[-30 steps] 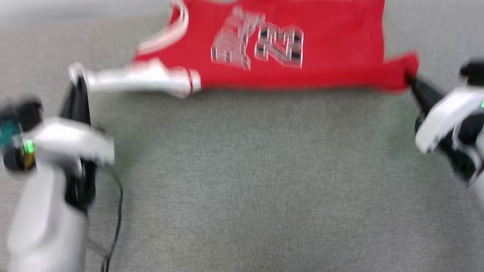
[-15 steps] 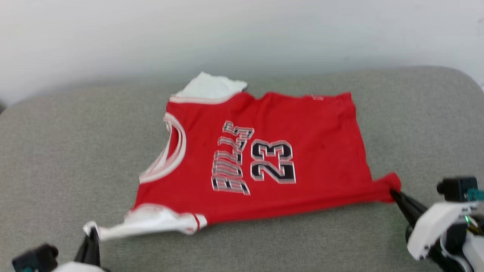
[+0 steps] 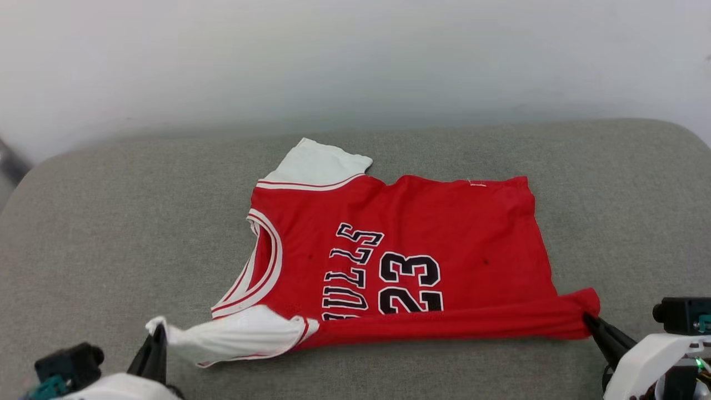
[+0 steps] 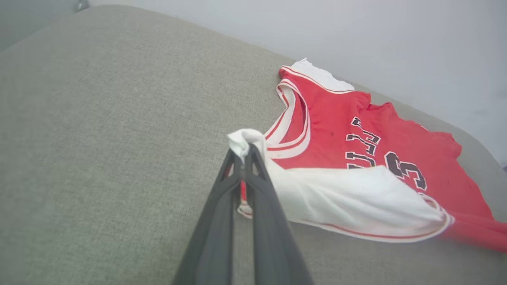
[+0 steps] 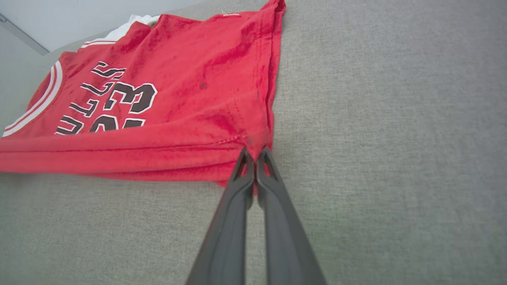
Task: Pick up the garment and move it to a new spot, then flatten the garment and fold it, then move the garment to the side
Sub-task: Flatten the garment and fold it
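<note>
The garment [image 3: 444, 233], a red jersey with white sleeves and a black "23", lies sideways on a grey cushion, collar to the left. Its near edge is lifted and rolled over toward the lettering. My left gripper [image 3: 158, 333] is shut on the tip of the near white sleeve [image 4: 348, 202] at the lower left. My right gripper [image 3: 589, 321] is shut on the near hem corner [image 5: 253, 142] at the lower right. The far sleeve [image 3: 316, 164] lies flat at the back.
The grey cushion [image 3: 111, 233] spreads wide on all sides of the shirt, rounded at its far corners. A pale wall [image 3: 355, 61] rises just behind it. A dark strip [image 3: 8, 158] shows at the far left edge.
The head camera tilted up, so the whole picture slid down. Both grippers kept their hold and carried the near edge farther over the shirt, hiding the bottom of the "23".
</note>
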{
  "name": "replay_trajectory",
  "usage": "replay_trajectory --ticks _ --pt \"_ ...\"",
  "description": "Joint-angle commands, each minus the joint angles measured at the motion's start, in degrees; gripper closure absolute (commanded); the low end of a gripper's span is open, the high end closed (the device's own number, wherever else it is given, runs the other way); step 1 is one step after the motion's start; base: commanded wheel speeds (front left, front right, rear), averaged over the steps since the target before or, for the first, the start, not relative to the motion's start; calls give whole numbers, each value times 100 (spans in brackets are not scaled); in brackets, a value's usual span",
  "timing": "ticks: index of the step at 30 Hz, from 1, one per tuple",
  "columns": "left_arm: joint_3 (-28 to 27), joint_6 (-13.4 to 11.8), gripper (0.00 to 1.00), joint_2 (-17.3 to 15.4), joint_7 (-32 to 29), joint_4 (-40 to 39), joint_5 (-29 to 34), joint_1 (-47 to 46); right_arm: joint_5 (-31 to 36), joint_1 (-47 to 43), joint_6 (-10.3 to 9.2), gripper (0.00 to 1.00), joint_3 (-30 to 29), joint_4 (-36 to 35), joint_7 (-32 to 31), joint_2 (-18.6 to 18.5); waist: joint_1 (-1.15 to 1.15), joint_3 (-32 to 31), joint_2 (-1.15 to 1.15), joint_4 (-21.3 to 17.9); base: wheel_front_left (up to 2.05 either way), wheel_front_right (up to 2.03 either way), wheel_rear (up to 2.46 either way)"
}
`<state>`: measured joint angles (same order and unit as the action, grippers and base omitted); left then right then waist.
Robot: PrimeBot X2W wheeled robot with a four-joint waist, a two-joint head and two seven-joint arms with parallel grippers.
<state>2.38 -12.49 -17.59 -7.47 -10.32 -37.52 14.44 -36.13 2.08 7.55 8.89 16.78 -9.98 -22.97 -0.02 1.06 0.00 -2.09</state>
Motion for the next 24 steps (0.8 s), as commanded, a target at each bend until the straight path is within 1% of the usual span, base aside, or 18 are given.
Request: replay_trajectory --ticks 1,3,6,8,11,13,14,18,19,21,22,24 --pt "59 115 100 -50 10 154 36 -412 188 157 -12 100 -141 -91 -144 107 2 134 0 -32 0 0 0" --pt "162 260 100 -66 31 388 43 -818 356 340 -12 100 -234 -128 -272 217 2 271 0 -46 0 0 0" --pt "299 463 100 8 150 757 66 -1445 555 606 -11 100 -303 -72 -413 377 2 527 0 -43 0 0 0" --pt "405 590 100 68 233 1044 96 -1866 640 796 -11 100 -328 17 -495 413 2 713 0 -24 0 0 0" --pt "573 767 100 132 302 1505 128 -2337 707 1051 -10 100 -199 188 -563 427 2 944 0 -21 0 0 0" --pt "668 875 100 182 326 1851 142 -2599 699 1202 -10 100 -156 333 -526 446 2 1075 0 -18 0 0 0" --pt "668 875 100 182 326 1851 142 -2599 699 1202 -10 100 -156 333 -526 446 2 1075 0 -18 0 0 0" --pt "791 1098 100 288 360 2563 72 -2961 731 1402 -10 100 35 649 -368 437 2 1222 0 -23 0 0 0" --pt "830 1148 100 306 356 2722 57 -3029 727 1426 -10 96 92 723 -315 431 2 1233 0 -22 0 0 0" --pt "876 1249 100 327 336 3008 7 -3129 695 1482 -10 44 194 848 -204 433 2 1243 0 -33 0 0 0" --pt "889 1296 97 348 344 3125 -19 -3173 676 1509 -10 0 253 885 -124 436 2 1235 0 -38 0 0 0" --pt "900 1365 45 378 378 3332 -56 -3225 626 1541 -10 0 370 933 30 407 2 1184 0 -47 0 0 0"
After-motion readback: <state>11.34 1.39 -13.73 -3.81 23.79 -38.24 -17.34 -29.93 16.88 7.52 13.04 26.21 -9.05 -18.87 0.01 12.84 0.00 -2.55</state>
